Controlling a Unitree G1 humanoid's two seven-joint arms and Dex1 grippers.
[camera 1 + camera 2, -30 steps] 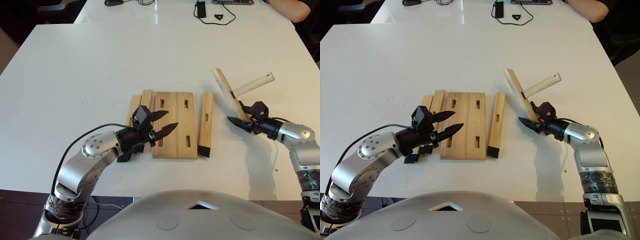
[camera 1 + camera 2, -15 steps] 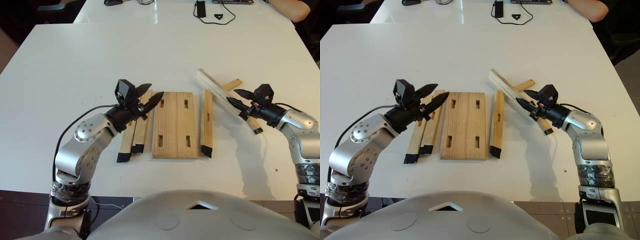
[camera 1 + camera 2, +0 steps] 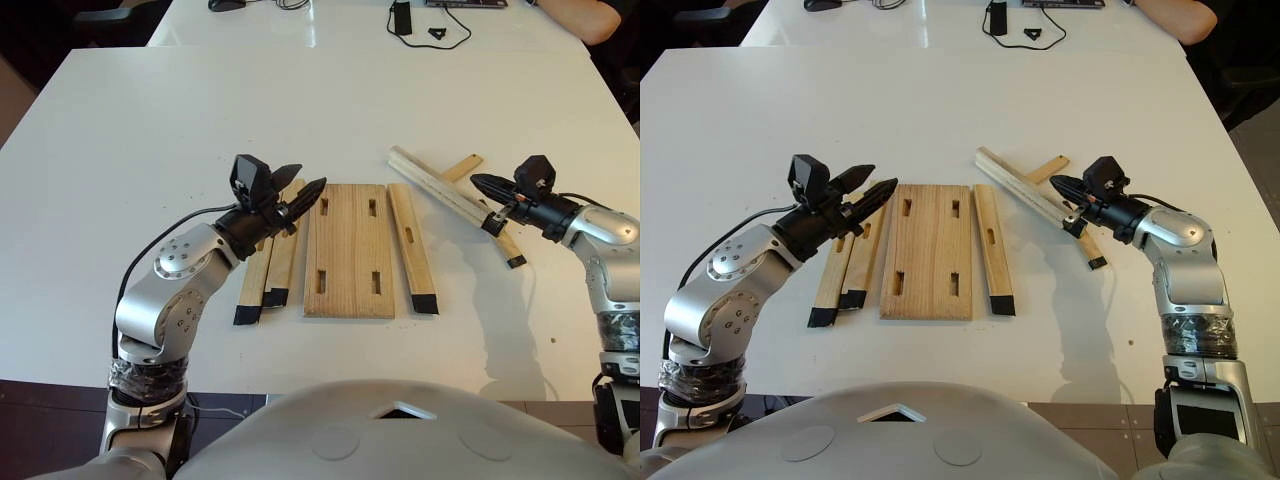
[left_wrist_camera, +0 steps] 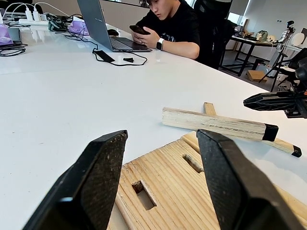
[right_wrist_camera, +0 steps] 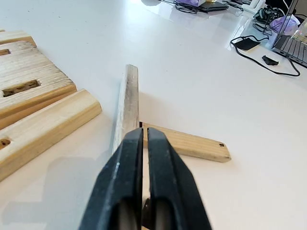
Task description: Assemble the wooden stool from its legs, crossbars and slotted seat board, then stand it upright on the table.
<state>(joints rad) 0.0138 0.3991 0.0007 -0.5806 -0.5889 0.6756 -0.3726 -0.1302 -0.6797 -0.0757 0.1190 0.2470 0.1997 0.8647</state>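
Plainly, one crossbar is already fitted into a leg, and the likeliest trouble sits on the right. The long pale square-section wooden leg [image 3: 435, 185] with a black-capped end lies slantwise across a shorter flat wooden crossbar [image 3: 465, 166], so it is propped up and could rock or swing if pressed from above. The right gripper [image 3: 476, 182] hovers just over that leg near its capped end, fingers pressed together and holding nothing. Unless they spread first, they would probably only shove the leg along the smooth, glossy white table [image 3: 150, 130]. The left gripper [image 3: 308, 180] hangs with its fingers apart above the upper ends of two narrow black-tipped wooden bars [image 3: 280, 265]. These lie close side by side just left of the flat rectangular seat board [image 3: 347, 250] of pale, grainy wood, so closing there might catch both bars or snag the board's corner. The board lies flat mid-table with its four oblong slots facing up, and a slotted wooden leg with a black foot [image 3: 410, 245] lies just beside its right edge. The wood looks bare and square-edged, so an end entering a slot at a tilt may bind.
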